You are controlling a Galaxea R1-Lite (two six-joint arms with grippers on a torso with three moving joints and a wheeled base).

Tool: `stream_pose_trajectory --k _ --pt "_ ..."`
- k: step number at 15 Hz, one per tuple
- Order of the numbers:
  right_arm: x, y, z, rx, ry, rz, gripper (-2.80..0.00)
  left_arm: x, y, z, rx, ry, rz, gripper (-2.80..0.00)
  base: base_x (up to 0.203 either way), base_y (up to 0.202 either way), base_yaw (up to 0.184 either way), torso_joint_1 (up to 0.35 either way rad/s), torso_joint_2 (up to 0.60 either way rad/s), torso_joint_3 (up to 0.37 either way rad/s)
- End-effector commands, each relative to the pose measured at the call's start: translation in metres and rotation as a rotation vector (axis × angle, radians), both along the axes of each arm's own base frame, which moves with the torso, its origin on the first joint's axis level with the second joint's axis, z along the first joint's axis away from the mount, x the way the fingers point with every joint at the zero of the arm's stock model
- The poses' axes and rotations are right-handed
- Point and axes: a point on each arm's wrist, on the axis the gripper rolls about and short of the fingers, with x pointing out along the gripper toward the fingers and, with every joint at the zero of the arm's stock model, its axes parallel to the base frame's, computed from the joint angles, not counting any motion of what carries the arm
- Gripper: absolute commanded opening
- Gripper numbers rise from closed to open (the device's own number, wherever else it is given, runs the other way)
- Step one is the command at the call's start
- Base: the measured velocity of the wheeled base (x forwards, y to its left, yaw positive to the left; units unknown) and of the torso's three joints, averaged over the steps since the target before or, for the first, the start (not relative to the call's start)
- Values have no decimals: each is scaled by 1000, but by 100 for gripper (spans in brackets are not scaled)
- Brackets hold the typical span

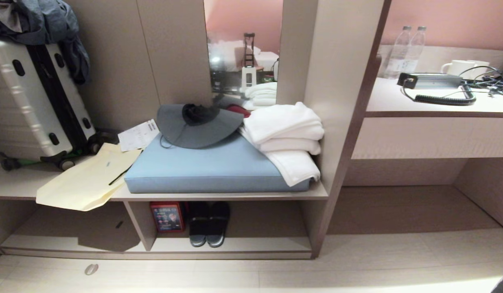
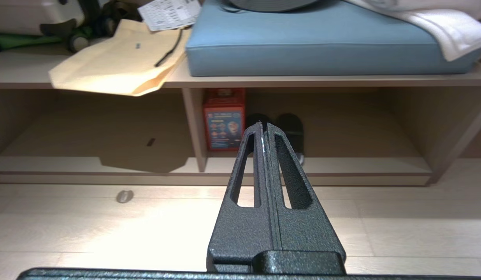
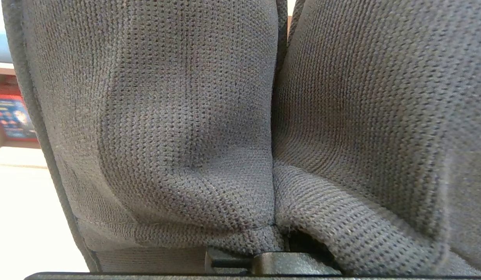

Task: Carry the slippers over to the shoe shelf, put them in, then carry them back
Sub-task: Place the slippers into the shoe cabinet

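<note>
Hanging from the right gripper [image 3: 277,256], the slippers [image 3: 193,124] fill its wrist view: two charcoal panels of coarse knitted mesh, soft and dimpled, pressed side by side, the jaws pinched narrow on them by my reckoning. So this looks like the carry-in leg, robot facing the shoe shelf [image 1: 255,244], nothing put down yet. The low beige wood-grain compartment has a pale bottom board, an upright divider [image 1: 139,226], a glossy red box [image 1: 167,217] and another dark pair [image 1: 208,224] with paler toes beside it. Next, I'd say, comes a low reach onto the bare board right of that pair, then letting go. The left gripper [image 2: 262,126], textured black metal, points at the shelf, jaws closed on nothing.
</note>
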Motion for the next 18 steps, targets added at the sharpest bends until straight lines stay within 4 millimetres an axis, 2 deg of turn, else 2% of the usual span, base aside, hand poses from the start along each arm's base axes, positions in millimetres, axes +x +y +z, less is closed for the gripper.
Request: stream_pose_trajectory --k 1,11,18 --pt "0 0 0 0 0 0 -280 0 0 0 0 0 1 -280 0 197 1 -1 2 2" --pt "0 0 0 0 0 0 -280 0 0 0 3 1 2 -280 0 186 -1 2 1 3" --pt "0 0 0 0 0 0 -280 0 0 0 0 0 2 -280 0 0 0 0 0 0"
